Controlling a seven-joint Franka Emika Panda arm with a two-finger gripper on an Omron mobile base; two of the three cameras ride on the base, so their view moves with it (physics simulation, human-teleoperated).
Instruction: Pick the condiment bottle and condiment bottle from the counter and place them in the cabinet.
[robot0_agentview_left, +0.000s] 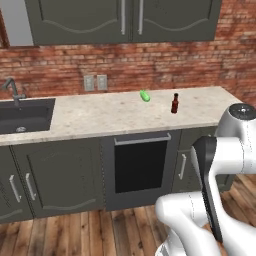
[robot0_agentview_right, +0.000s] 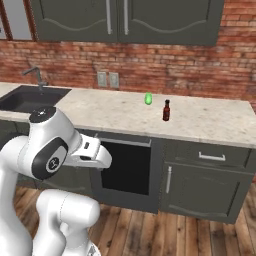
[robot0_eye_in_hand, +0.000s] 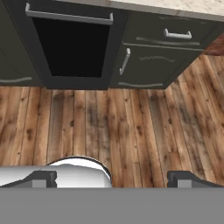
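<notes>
Two things stand on the counter (robot0_agentview_left: 100, 117), in the middle right of both base views. One is a small dark brown bottle (robot0_agentview_left: 174, 103) with a black cap, and it stands upright. The other is a small green bottle (robot0_agentview_left: 145, 96), just up and left of the brown one; in the left base view it looks tilted, and the two do not touch. Both are near the middle of the stone top, away from its front edge.

Above them, at the top of the frame, the doors of the cabinet (robot0_agentview_left: 125, 20) are closed, with two metal handles side by side. Behind the counter is a red brick wall (robot0_agentview_left: 200, 65) with two pale switch plates (robot0_agentview_left: 95, 82). At the left of the frame I see the dark sink (robot0_agentview_left: 25, 115) and its faucet (robot0_agentview_left: 12, 90).

My pincer (robot0_eye_in_hand: 111, 179) is low, at the bottom of the hand view, looking down on the wooden floor (robot0_eye_in_hand: 109, 127). Its fingertips (robot0_eye_in_hand: 41, 178) stand wide apart and nothing is between them. Beyond the floor, at the top of this view, are the dark oven (robot0_eye_in_hand: 70, 48) and a drawer (robot0_eye_in_hand: 175, 33) with a metal handle.
</notes>
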